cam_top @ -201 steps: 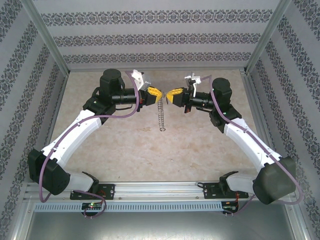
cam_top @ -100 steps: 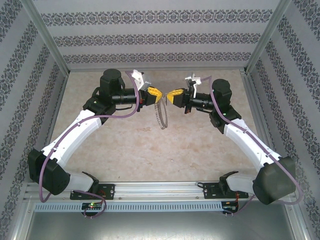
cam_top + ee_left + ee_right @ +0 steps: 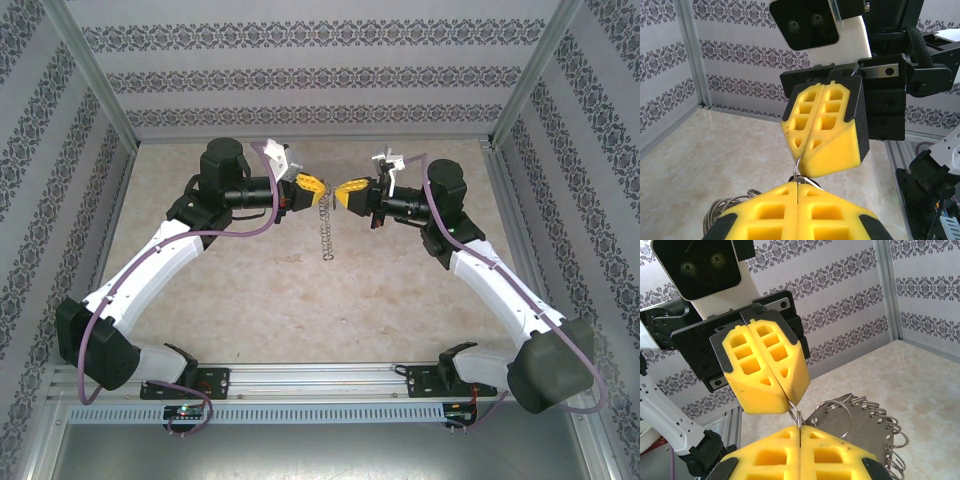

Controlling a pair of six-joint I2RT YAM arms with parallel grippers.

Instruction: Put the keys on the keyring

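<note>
Table (image 3: 250,300): marbled; both grippers meet above its far half.
Left gripper (image 3: 314,187): pads pressed together on a thin wire (image 3: 797,172), plain in the left wrist view.
Right gripper (image 3: 346,190): nose to nose with it, pinching the same wire.
Keyring (image 3: 326,228): hangs between them, edge-on from above; the right wrist view shows its small rings (image 3: 896,439) fanned out.

A lab-style robot test booth: patterned wallpaper panels (image 3: 320,80) on aluminium posts (image 3: 92,70) around a marble-look tabletop (image 3: 300,300).

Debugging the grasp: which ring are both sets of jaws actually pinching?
The lone thin ring caught between the left gripper and right gripper, both shut on it. The other small rings fringe the keyring, hanging free.
</note>
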